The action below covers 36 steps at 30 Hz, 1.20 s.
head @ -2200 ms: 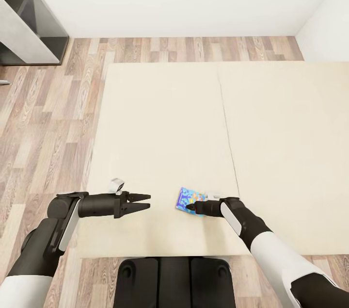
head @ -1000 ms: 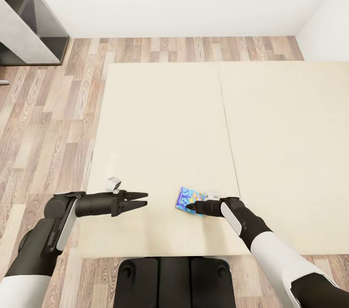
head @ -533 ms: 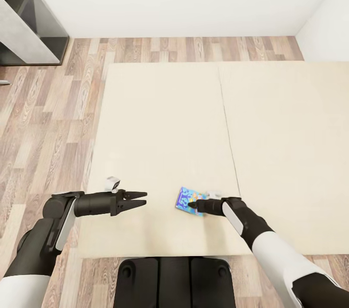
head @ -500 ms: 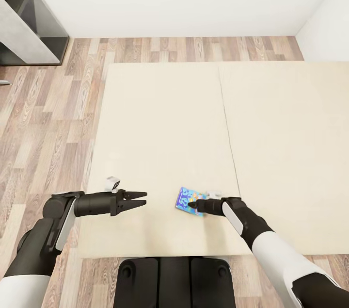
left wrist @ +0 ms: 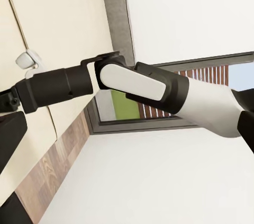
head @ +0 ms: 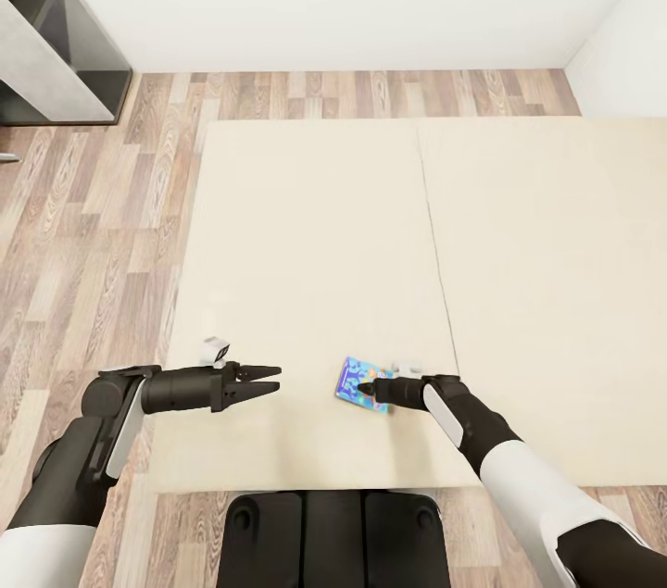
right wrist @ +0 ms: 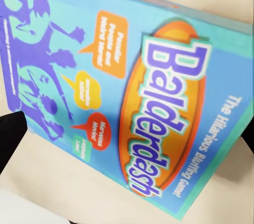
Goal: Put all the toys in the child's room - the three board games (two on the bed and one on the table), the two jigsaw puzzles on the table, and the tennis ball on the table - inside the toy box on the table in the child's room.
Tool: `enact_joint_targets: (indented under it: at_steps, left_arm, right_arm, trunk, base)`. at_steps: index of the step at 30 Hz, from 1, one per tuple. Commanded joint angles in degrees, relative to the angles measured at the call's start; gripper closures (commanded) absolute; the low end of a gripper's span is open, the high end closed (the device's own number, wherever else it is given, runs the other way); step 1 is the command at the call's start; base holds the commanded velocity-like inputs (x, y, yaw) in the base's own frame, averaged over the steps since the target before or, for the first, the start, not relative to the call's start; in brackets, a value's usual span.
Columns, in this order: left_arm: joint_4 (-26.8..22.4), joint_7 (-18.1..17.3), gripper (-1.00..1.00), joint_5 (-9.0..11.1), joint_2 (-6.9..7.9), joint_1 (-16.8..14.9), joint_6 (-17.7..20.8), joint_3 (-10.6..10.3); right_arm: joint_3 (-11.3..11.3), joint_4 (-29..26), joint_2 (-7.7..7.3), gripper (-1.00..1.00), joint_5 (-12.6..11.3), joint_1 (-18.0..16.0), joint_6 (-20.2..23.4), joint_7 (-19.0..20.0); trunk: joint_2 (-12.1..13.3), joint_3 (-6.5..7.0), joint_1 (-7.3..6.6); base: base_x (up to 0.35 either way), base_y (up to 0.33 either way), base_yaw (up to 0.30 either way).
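Observation:
A small blue board game (head: pixel 351 379) lettered "Balderdash" lies flat near the front edge of the bed (head: pixel 306 227), on its left mattress half. My right gripper (head: pixel 367 391) points left, low over the box's near side. In the right wrist view the board game's cover (right wrist: pixel 132 102) is very close, with a dark fingertip (right wrist: pixel 10 139) at one side and another at the opposite edge, so the gripper is open. My left gripper (head: pixel 275 379) hovers open over the mattress, well left of the box, holding nothing. The toy box and table are out of view.
Wood-plank floor (head: pixel 93 227) runs left of and behind the bed. A grey and dark shelf unit (head: pixel 56 42) stands at the far left against the white wall. My dark base (head: pixel 333 537) sits at the bed's front edge. The left wrist view shows my right arm (left wrist: pixel 137 83) and a window.
My left arm has drawn back slightly toward the bed's left front. The right gripper has edged a little further onto the blue box, which stays where it was.

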Motion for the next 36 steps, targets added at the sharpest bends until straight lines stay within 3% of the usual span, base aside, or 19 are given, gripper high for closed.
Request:
enact_joint_targets:
  at_steps: [1, 36]
  left_arm:
    - [-0.01, -0.16, -1.00, 0.07, 0.01, -0.02, 0.60, -0.01]
    - [-0.01, -0.16, -1.00, 0.05, 0.07, -0.02, 0.59, 0.08]
  right_arm:
    - [0.09, -0.05, -0.01, -1.00, 0.09, -0.02, 0.01, 0.11]
    - [0.13, 0.03, 0.22, -1.00, 0.08, 0.06, -0.92, 0.11]
  trunk:
    - [-0.09, -0.06, 0.03]
    - [-0.09, -0.06, 0.03]
  base:
    - [0.000, 0.000, 0.000]
    - [0.000, 0.017, 0.000]
